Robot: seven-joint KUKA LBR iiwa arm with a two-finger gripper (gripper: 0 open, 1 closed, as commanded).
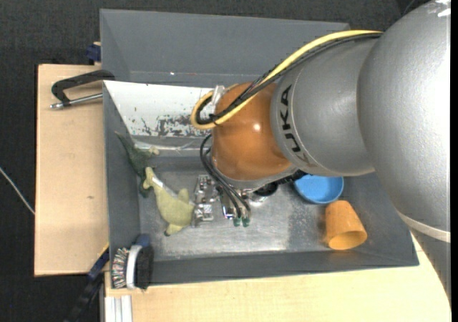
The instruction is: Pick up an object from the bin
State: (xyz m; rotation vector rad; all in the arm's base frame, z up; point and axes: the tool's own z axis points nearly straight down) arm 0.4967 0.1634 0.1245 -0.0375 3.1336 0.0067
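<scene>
Gripper (pixel 218 207) is hanging low over the floor of the bin (pixel 215 45), left of centre, under the arm's orange cover (pixel 243 134). Whether it is open or closed: cannot tell, its metal parts are reading as one cluster from above.

Nearest thing: pale yellow-green toy animal (pixel 172 207), soft-looking, with a rounded body and a thin neck or tail stretching up and to the left. It is lying flat on the floor in the bin's lower-left part, with its right side just beside the gripper. Contact cannot be told.

Other contents:
- dark green toy figure (pixel 134 159) is leaning along the left wall, just above the pale one.
- blue bowl (pixel 320 189) is sitting right of the gripper, partly under the arm.
- orange cup (pixel 343 226) is lying on its side near the lower-right corner, just below the bowl.

Room: the pale toy is sitting near the left wall and not far from the front wall. Bare floor is showing between the gripper and the orange cup, and in a strip along the front wall.
</scene>
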